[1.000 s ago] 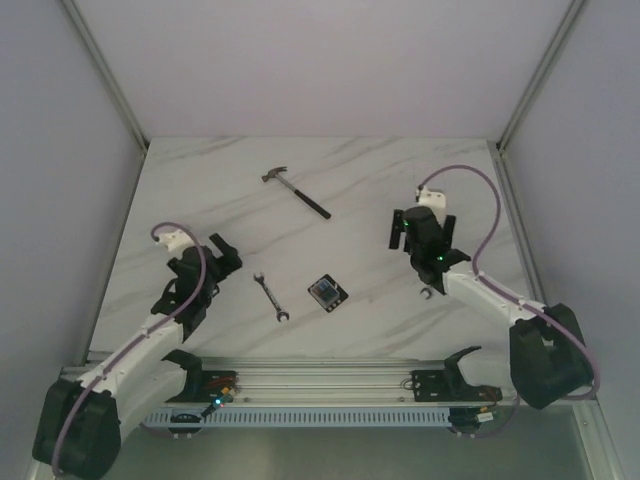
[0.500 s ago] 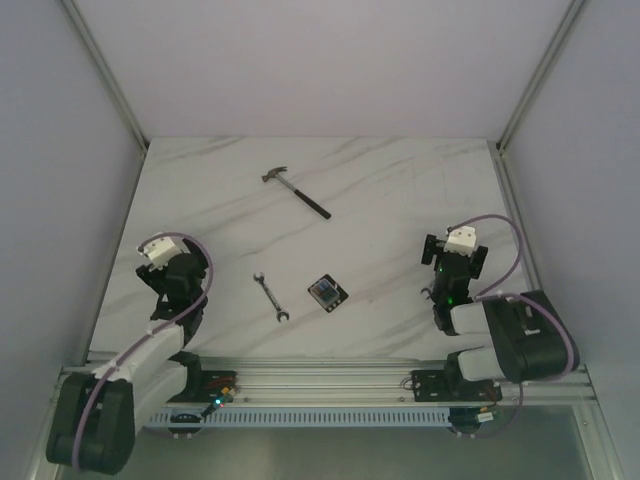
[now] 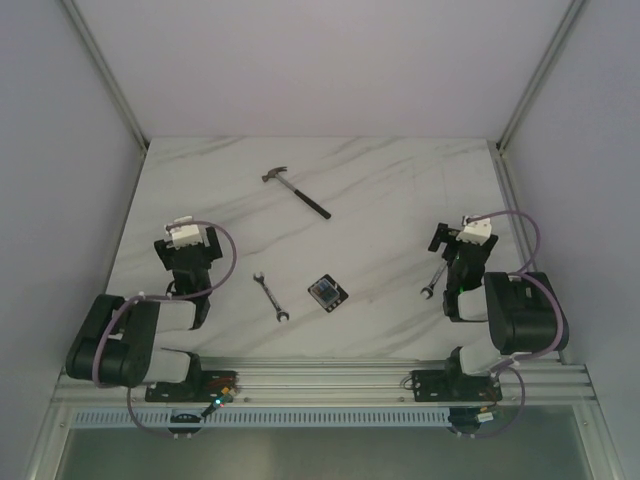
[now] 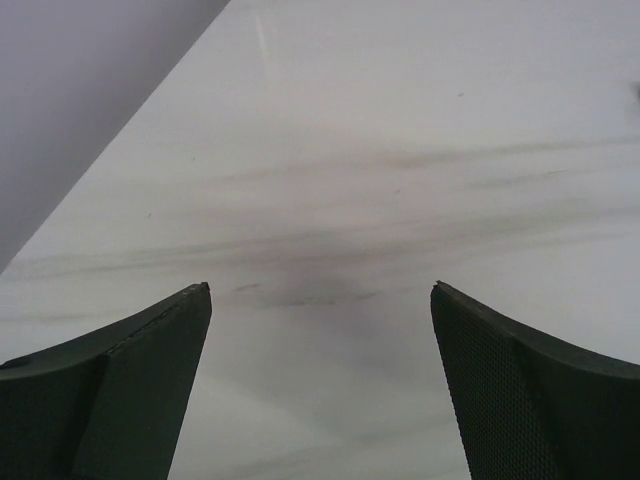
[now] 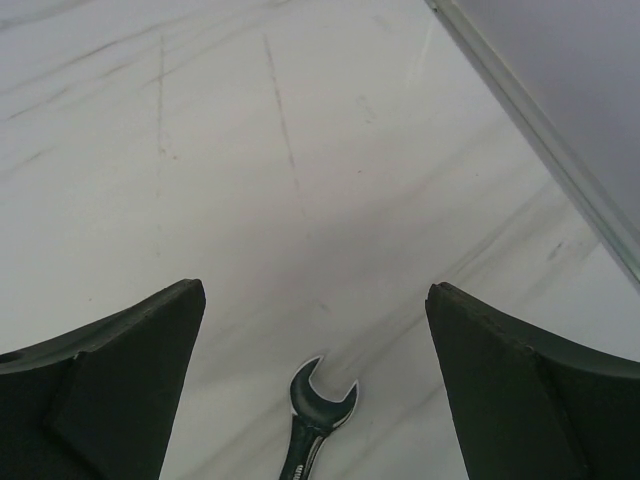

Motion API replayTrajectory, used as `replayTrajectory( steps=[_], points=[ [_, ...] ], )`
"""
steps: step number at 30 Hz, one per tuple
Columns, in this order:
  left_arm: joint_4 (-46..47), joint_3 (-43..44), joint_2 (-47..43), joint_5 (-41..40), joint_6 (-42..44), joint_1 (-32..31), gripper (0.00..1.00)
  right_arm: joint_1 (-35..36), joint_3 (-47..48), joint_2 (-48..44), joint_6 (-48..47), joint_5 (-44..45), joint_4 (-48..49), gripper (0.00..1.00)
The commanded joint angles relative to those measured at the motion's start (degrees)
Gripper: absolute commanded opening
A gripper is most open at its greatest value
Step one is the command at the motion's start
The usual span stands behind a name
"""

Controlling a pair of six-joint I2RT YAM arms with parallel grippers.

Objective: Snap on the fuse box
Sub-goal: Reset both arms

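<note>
Top view: the fuse box (image 3: pixel 328 292) lies flat on the marble-patterned table (image 3: pixel 400 180), near the front centre, roughly between the two arms. It is a small black square turned corner-on, with a pale bluish face; the slots are too small to make out. It sits well apart from both grippers.

A centre wrench (image 3: pixel 270 297) lies just left of the fuse box, not touching it, with its shaft running diagonally. A claw hammer (image 3: pixel 296 191) lies further back, with its head to the left and its dark handle pointing right and toward the front.

The left arm (image 3: pixel 130 335) is folded back close to its base at the left edge of the table. In the wrist view the left gripper (image 4: pixel 321 286) has its jaws spread wide with only bare marble between the fingers (image 4: pixel 130 380). It grips nothing. A grey side wall fills the upper left of that view.

The right arm (image 3: pixel 515 310) is likewise folded near its base on the right side. The right gripper (image 5: pixel 316 285) is also spread wide and empty. A right-side wrench (image 5: pixel 318 400) lies on the table beneath it, with its open-ended head showing between the fingers (image 5: pixel 520 380) and touching neither. From above, the same wrench pokes out at the gripper's near-left.
</note>
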Motion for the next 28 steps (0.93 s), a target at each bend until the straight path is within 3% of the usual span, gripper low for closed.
replayTrajectory(
  steps=[1, 5, 6, 28],
  points=[
    [16.2, -1.6, 5.2, 9.8, 4.9, 1.2, 1.00, -0.2, 0.9, -0.7, 1.0, -2.9, 0.1, 1.00],
    [18.1, 0.7, 11.9, 14.7, 4.3, 3.6, 1.00, -0.2, 0.8, -0.6, 1.0, -2.9, 0.2, 1.00],
    [14.8, 1.7, 11.0, 16.3, 3.1, 4.6, 1.00, -0.2, 0.8, -0.6, 1.0, -2.9, 0.4, 1.00],
    [14.0, 1.9, 10.9, 17.7, 3.5, 5.0, 1.00, -0.2, 0.8, -0.7, 1.0, -2.9, 0.4, 1.00]
  ],
)
